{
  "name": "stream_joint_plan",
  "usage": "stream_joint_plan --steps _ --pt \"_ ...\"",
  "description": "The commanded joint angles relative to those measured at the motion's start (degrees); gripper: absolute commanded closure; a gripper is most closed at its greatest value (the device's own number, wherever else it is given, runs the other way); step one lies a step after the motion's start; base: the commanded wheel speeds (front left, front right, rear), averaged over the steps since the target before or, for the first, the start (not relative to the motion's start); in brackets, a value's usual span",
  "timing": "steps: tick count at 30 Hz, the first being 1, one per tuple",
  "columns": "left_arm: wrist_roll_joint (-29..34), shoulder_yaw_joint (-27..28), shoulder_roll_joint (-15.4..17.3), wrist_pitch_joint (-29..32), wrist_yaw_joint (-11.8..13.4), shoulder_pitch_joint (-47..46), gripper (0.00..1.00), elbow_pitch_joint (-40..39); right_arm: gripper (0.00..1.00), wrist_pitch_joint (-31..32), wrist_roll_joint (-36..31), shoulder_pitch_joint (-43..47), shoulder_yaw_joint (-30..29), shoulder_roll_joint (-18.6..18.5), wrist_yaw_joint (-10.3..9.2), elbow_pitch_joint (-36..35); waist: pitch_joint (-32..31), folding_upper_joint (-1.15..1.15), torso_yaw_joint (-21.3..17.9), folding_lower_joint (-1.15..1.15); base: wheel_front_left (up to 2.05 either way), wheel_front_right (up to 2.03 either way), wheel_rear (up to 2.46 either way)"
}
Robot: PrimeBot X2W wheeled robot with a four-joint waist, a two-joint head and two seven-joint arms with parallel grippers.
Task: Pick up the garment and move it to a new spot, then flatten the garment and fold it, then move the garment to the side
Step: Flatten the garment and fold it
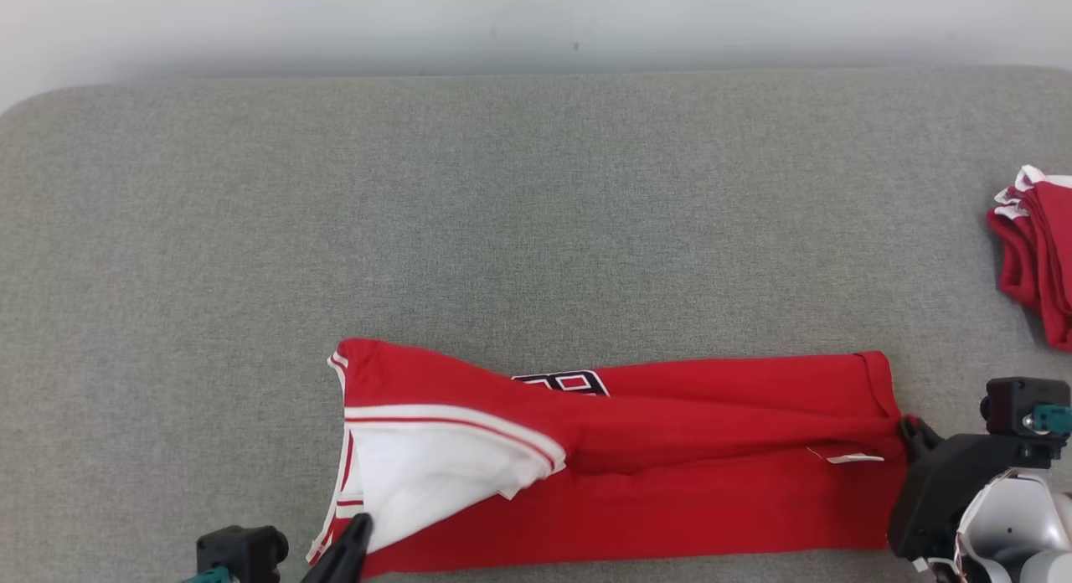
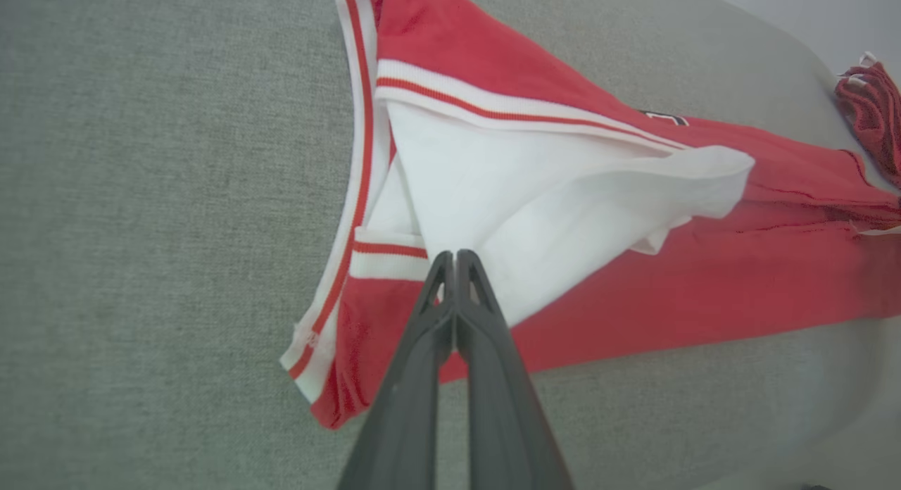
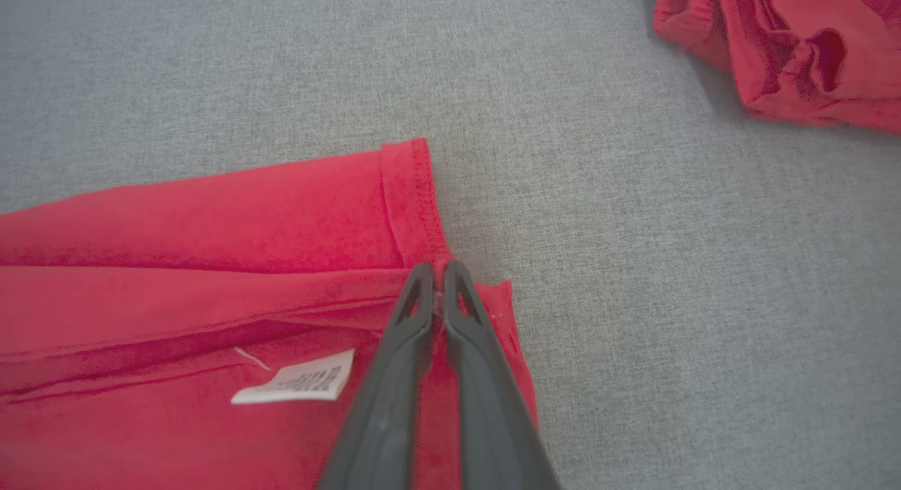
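The garment [image 1: 712,482] is a red jersey with white trim, lying as a long folded band near the front edge of the grey surface [image 1: 502,189]. Its white inner side is turned up at the left end [image 2: 535,194]. My left gripper [image 1: 360,524] is shut, its tips [image 2: 454,258] pinching the near corner of that white flap. At the right end my right gripper [image 1: 909,428] is shut on the red hem [image 3: 436,268], beside a white care label [image 3: 295,384]. A dark number patch [image 1: 565,382] peeks out at the far fold.
A second pile of red cloth [image 1: 1038,248] lies at the right edge of the surface, also seen in the right wrist view [image 3: 788,46]. Bare grey fabric stretches behind and to the left of the garment. A pale wall [image 1: 536,22] borders the far side.
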Motion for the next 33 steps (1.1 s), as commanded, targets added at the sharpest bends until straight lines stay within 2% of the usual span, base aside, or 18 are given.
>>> stream_joint_plan --steps 1,7,14,21,28,33 --pt "1.03 0.06 0.2 -0.17 0.63 0.09 0.0 0.53 0.0 0.33 0.21 0.88 -0.2 0.51 -0.16 0.19 -0.21 0.0 -0.09 0.0 0.0 0.0 0.0" --pt "1.69 0.55 0.44 -0.82 1.84 -0.25 0.0 1.27 0.0 -0.92 1.47 0.26 -2.06 0.93 -0.16 -1.05 -0.68 0.0 0.14 0.0 0.0 0.0 0.0" --pt "5.7 2.21 -0.11 -8.83 2.19 -1.77 0.0 2.86 0.0 -1.05 4.45 0.73 -5.85 1.18 -0.16 -1.8 -1.59 0.0 0.89 0.0 0.0 0.0 0.0" --pt "11.89 2.54 -2.92 -18.46 2.02 -4.19 0.0 7.91 0.0 -1.66 7.01 1.28 -7.6 1.18 -0.16 1.9 -2.2 0.0 1.37 0.0 0.0 0.0 0.0" --pt "18.56 7.14 -6.76 -19.81 1.33 -4.65 0.0 8.67 0.0 -3.8 8.41 0.24 -7.67 1.16 -0.16 5.56 -2.28 0.0 1.55 0.0 0.0 0.0 0.0" --pt "21.51 10.79 -8.79 -19.85 -1.13 -2.83 0.0 8.74 0.0 -4.76 7.81 -1.1 -6.77 1.16 -0.16 8.21 -1.88 0.0 1.84 0.0 0.0 0.0 0.0"
